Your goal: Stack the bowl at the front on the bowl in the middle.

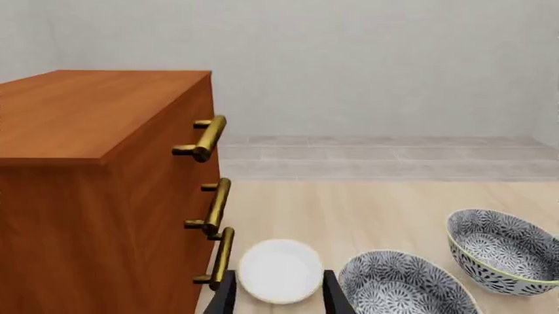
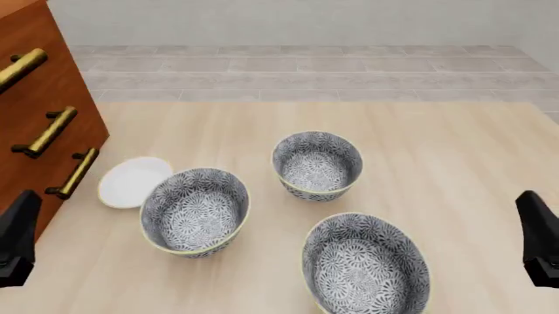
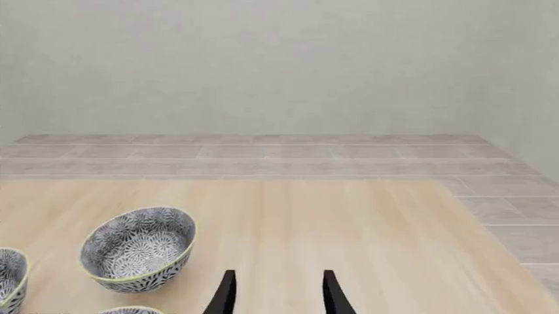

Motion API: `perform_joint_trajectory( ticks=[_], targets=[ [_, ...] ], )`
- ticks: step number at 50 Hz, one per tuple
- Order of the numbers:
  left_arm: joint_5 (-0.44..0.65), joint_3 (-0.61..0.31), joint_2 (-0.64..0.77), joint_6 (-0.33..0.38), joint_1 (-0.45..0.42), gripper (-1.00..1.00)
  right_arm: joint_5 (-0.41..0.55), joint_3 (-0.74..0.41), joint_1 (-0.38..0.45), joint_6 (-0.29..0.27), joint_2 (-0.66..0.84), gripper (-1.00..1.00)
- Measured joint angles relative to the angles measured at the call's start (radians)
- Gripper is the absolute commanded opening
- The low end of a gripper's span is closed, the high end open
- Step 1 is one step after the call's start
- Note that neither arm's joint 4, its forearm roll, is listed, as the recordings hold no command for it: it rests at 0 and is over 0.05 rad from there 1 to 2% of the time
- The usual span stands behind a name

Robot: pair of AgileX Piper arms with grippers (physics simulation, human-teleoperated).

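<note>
At the far left of the front view stands a wooden cabinet (image 2: 35, 118) with brass handles, and just beside its base lies a small white dish (image 2: 131, 181) on the table (image 2: 454, 150). Low at that same edge sits the left gripper (image 2: 16, 239), empty; the left wrist view shows its dark fingers (image 1: 225, 294) held apart with nothing between them. Next to the dish, nearly touching it, rests the bowl in the middle (image 2: 195, 210), upright with its mouth to the ceiling. Farther back and to the right stands a third bowl (image 2: 317, 165) of the same pattern, apart from the others. Nearest the camera, right of centre, is the bowl at the front (image 2: 365, 265), also upright and open upward, its near rim cut off by the picture's lower edge. Being round, neither task bowl has a long axis, so any point of the rim would seem to serve for a pinch. At the right edge waits the right gripper (image 2: 540, 239), likewise spread and empty in its wrist view. The front bowl lies left of that gripper and at about its depth, clearly closer to it than to the left gripper, so the right arm looks the likelier one to take it, then carry it left and a little back to the middle bowl.
</note>
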Motion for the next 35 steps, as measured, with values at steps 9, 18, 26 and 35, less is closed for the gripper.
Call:
perform_joint_trajectory(
  ticks=[9,18,26,35],
  targets=[
    [-0.005,-0.001,0.008,-0.006,0.001,1.0,0.005,-0.007,0.011,-0.001,0.0,1.0],
    [-0.015,0.0,0.026,-0.01,0.001,1.0,0.003,-0.014,0.021,0.002,0.018,1.0],
    [-0.026,0.0,0.044,-0.013,0.002,1.0,-0.058,-0.042,0.045,0.036,0.144,1.0],
    [-0.064,0.001,0.09,-0.016,0.005,1.0,-0.119,-0.103,0.079,0.072,0.333,1.0]
  ],
)
